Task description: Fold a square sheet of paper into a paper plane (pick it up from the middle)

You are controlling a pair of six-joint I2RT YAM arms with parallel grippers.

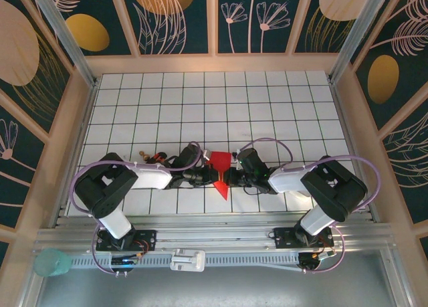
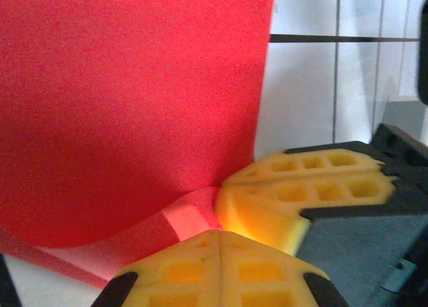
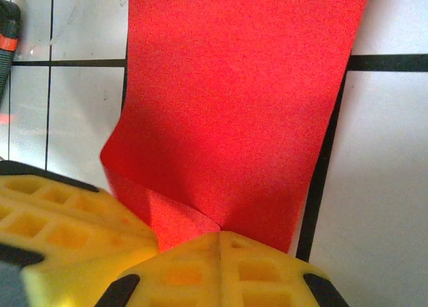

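Observation:
The square sheet of paper point(image 1: 219, 162) is bright red and creased, lying between the two grippers at the near middle of the white grid table point(image 1: 267, 106), with a narrow point point(image 1: 222, 190) toward the arm bases. My left gripper point(image 1: 212, 178) reaches in from the left, my right gripper point(image 1: 232, 178) from the right, and their tips almost meet. In the left wrist view the paper point(image 2: 134, 106) stands up and curls into the shut yellow tips of the left gripper point(image 2: 219, 235); the right gripper's fingers point(image 2: 301, 186) sit beside them. In the right wrist view a crease in the paper point(image 3: 234, 106) runs into the shut tips of the right gripper point(image 3: 221, 235).
Small brown and red-orange bits point(image 1: 152, 158) lie just left of the left arm's wrist. A teal cup point(image 1: 53, 261) sits outside the table at the near left. A metal rail point(image 1: 214, 239) runs along the near edge, and wooden walls point(image 1: 77, 140) enclose the table.

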